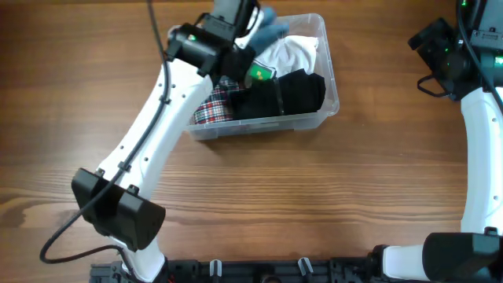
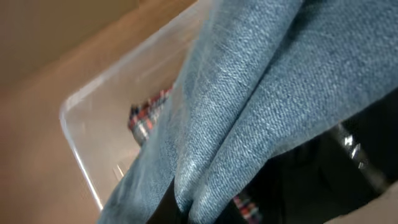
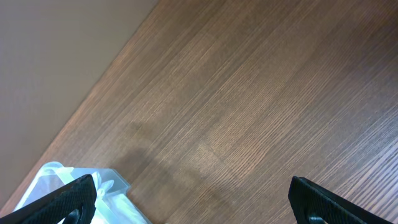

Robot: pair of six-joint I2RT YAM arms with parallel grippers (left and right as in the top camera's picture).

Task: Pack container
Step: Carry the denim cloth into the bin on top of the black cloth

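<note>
Container (image 1: 263, 126) stands on the table (image 1: 330, 196), in the far half and a little left of the middle, its long side toward the robot. Nearest to the robot, the left arm (image 1: 149, 134) rises from the near edge and reaches diagonally over the left end of the container. Inside, along the near wall, a plaid cloth (image 1: 214, 106) in red and white lies at the left, and a black cloth (image 1: 292, 90) lies beside it at the right, filling the near right part. Between them and the far side, a small green tag (image 1: 262, 72) shows. Behind that a white cloth (image 1: 297, 49) fills the far right corner. At the far left rim the left gripper (image 1: 245, 30) is clenched on denim (image 1: 272, 30), light blue, bunched over the container. In the left wrist view this denim (image 2: 249, 93) hangs close before the camera and the fingertips pinch it at the bottom edge; below it the clear wall (image 2: 99, 130) and some plaid are visible. Right gripper (image 3: 193, 190) is at the far right, well apart from the container, its jaws spread wide over bare wood and grasping nothing.
</note>
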